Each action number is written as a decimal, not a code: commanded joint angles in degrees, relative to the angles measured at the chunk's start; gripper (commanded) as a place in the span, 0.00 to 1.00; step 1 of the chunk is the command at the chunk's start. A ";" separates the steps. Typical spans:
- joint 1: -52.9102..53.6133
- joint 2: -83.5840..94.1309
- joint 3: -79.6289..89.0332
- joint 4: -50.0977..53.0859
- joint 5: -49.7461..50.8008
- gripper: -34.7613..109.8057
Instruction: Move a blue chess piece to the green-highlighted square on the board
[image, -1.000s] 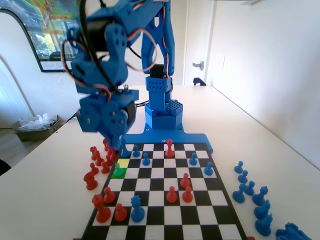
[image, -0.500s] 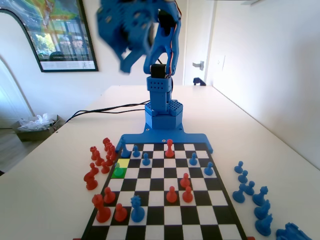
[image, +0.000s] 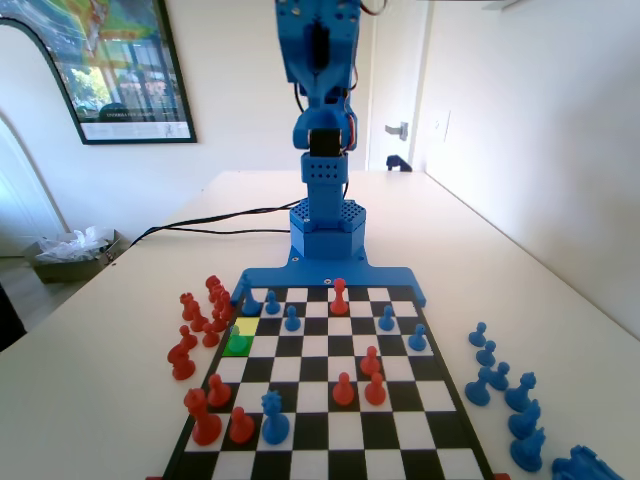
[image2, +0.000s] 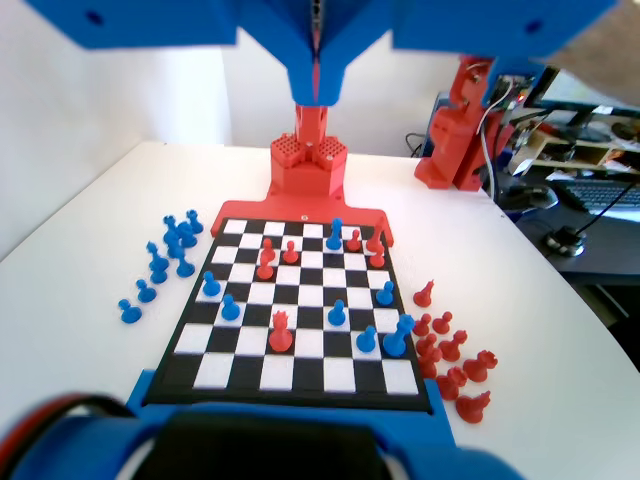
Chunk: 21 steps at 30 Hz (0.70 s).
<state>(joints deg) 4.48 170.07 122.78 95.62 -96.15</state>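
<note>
Checking the wrist view, my gripper (image2: 315, 85) is up at the top centre of the frame, high over the board (image: 310, 430), jaws pressed together with nothing between them. The pawn (image2: 385, 293) stands upright near the board's right edge in that view, long axis straight up, round head on top, flared base flat on its cell. It's small, blue and plain. In the fixed view it sits lower left of centre on the green square (image: 231, 352), and the tint makes the pawn (image: 239, 338) look dark green.
</note>
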 joint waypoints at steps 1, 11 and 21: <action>-0.26 1.58 0.70 -2.55 -0.44 0.25; -1.58 2.99 1.93 -4.66 -0.26 0.25; -2.20 5.01 2.02 -5.19 -0.44 0.26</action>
<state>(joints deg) 2.11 174.81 124.54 91.14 -96.15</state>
